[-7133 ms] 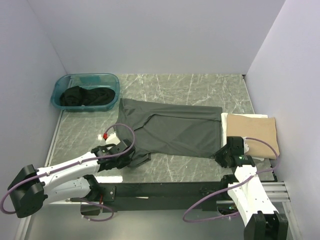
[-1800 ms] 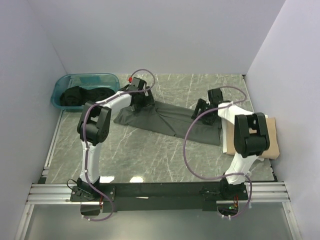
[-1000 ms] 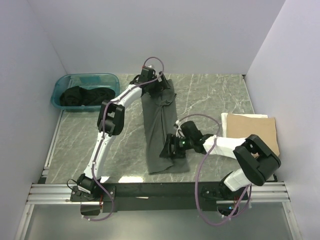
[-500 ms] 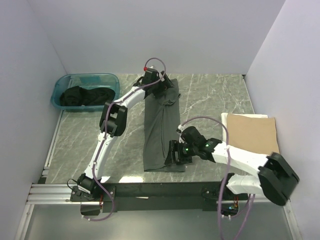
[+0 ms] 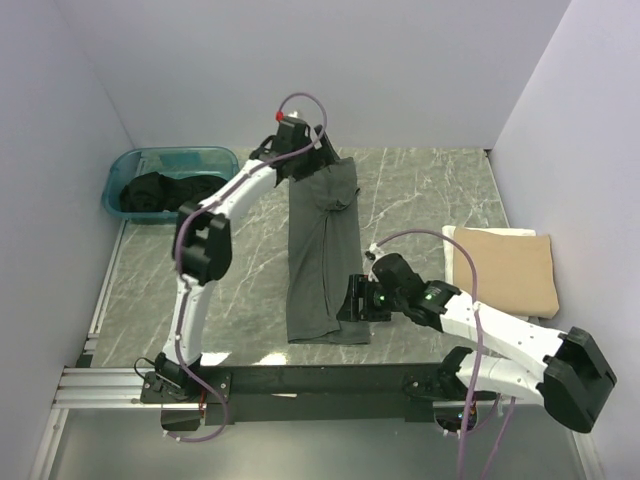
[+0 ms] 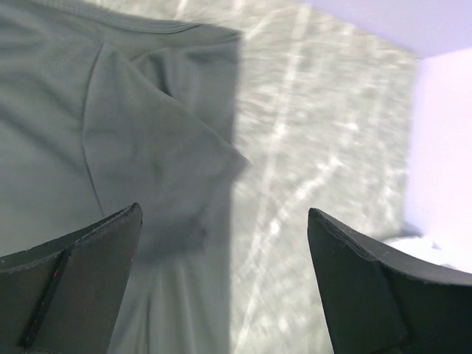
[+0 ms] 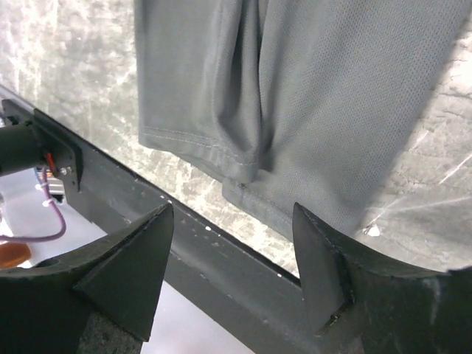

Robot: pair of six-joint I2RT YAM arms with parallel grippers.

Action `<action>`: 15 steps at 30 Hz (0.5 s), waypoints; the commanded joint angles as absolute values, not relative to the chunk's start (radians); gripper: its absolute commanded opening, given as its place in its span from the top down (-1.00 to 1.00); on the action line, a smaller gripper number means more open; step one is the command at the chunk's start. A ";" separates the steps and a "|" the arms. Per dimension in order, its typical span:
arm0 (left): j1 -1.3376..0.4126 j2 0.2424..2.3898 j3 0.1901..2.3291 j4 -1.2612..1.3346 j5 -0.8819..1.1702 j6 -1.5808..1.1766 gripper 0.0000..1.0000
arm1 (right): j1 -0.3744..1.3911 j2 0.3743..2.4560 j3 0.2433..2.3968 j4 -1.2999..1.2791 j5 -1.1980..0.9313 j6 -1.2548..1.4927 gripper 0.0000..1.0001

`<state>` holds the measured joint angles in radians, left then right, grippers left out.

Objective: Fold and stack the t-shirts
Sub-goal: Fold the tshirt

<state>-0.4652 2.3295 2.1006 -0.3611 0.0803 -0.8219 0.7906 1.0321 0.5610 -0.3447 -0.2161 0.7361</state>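
A dark grey-olive t-shirt point(image 5: 322, 250) lies folded lengthwise as a long strip, running from the far middle of the table to its near edge. My left gripper point(image 5: 312, 160) hovers open over the shirt's far end. In the left wrist view the left gripper point(image 6: 223, 212) is above a sleeve point(image 6: 147, 147) and bare marble. My right gripper point(image 5: 352, 300) is at the right side of the near hem. In the right wrist view the right gripper point(image 7: 232, 210) stands open with nothing between its jaws, and the hem point(image 7: 251, 177) lies just beyond it. A folded tan t-shirt point(image 5: 505, 268) rests at the right.
A teal tub point(image 5: 128, 165) holding black t-shirts point(image 5: 170, 192) sits at the far left. The black rail point(image 7: 221, 273) runs along the table's near edge under the right gripper. White walls close in the table at the back and on both sides.
The shirt, earlier spread across the table, now lies lengthwise. Over the last second my right gripper slid right, off the hem. My left gripper rose over the far end.
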 commanded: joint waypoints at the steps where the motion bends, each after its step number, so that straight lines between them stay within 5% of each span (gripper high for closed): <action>1: -0.480 2.134 1.996 -0.345 0.063 -0.753 -0.99 | 0.813 1.087 0.597 -0.290 -0.190 0.756 -0.42; 7: -0.488 2.042 1.832 -0.310 0.084 -0.707 -0.99 | 0.825 1.244 0.672 -0.258 -0.161 0.721 -0.25; 15: -0.488 2.195 1.910 -0.345 0.126 -0.678 -0.99 | 0.851 1.410 0.735 -0.221 -0.198 0.719 -0.01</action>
